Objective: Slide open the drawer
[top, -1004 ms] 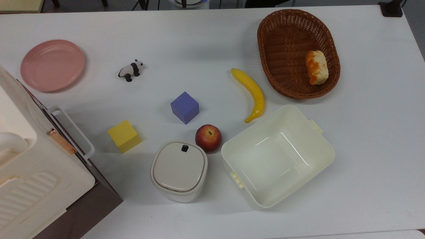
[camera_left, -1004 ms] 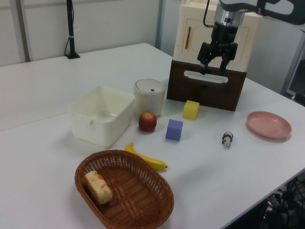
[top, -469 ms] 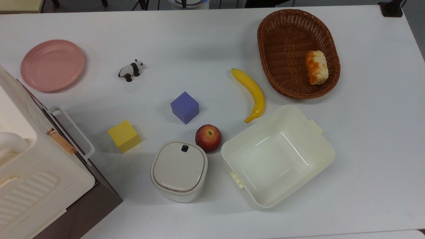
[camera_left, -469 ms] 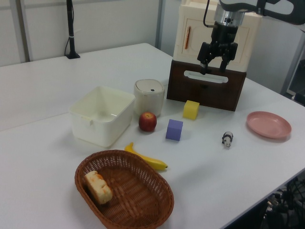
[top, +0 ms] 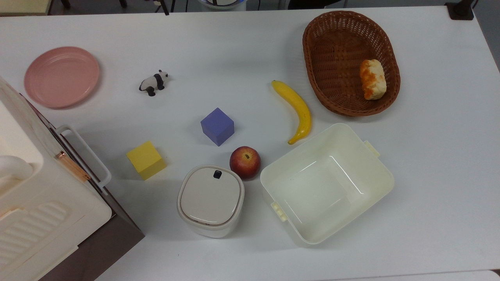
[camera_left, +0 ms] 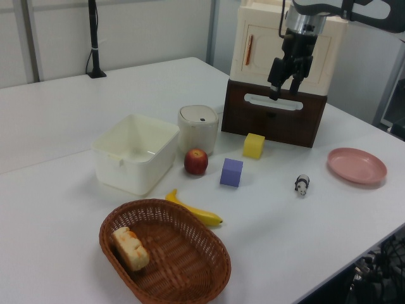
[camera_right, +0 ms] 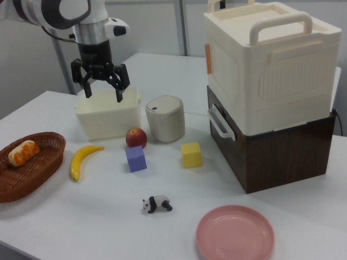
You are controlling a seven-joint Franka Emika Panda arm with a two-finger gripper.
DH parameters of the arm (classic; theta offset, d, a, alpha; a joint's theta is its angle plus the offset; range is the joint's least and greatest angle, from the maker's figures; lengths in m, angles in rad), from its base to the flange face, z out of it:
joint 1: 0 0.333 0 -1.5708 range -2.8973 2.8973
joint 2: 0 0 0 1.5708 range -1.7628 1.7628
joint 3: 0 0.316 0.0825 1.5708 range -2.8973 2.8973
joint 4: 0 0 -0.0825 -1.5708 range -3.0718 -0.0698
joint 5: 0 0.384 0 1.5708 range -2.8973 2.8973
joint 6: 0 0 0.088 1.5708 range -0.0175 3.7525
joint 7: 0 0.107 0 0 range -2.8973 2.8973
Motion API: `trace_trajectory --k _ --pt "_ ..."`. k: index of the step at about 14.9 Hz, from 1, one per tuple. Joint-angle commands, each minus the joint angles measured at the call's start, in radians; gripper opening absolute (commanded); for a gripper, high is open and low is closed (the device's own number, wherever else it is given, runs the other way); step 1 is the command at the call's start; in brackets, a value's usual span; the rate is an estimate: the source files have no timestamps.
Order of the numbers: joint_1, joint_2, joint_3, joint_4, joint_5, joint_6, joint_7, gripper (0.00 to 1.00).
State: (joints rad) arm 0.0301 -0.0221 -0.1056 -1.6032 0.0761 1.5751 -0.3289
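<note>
- The jaws stand open and hold nothing; in the right view we see the gripper [camera_right: 103, 92] with its two fingers spread wide in the air.
- Compared with half a second ago, the left view shows the gripper [camera_left: 283, 88] at a narrower angle. We judge that the wrist is turning while the arm itself hardly moves.
- The drawer [camera_left: 272, 120] sits shut under the cream appliance [camera_left: 285, 44], at the far end of the table [camera_left: 63, 107] in the left view. Its white handle [camera_left: 273, 101] runs across the dark front.
- In the top view nothing on the table differs: the handle [top: 84, 152] juts out just as before, near the yellow cube [top: 146, 160].
- In the left view the fingertips seem just above the handle, yet the right view puts the gripper over the cream tub [camera_right: 105, 116], well apart from the drawer [camera_right: 271, 154]. The real gap is probably large.
- So we take this as alignment only. The approach, the grip and the pull are all yet to come.
</note>
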Motion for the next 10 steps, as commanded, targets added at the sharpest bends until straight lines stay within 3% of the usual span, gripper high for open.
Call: trace_trajectory --k 1,5,10 --pt "-0.032 -0.016 -0.003 -0.032 -0.002 0.052 -0.212 1.0" --pt "-0.074 0.045 -0.005 -0.028 -0.006 0.244 -0.237 1.0" --pt "-0.099 0.126 -0.003 -0.011 -0.051 0.354 -0.237 1.0"
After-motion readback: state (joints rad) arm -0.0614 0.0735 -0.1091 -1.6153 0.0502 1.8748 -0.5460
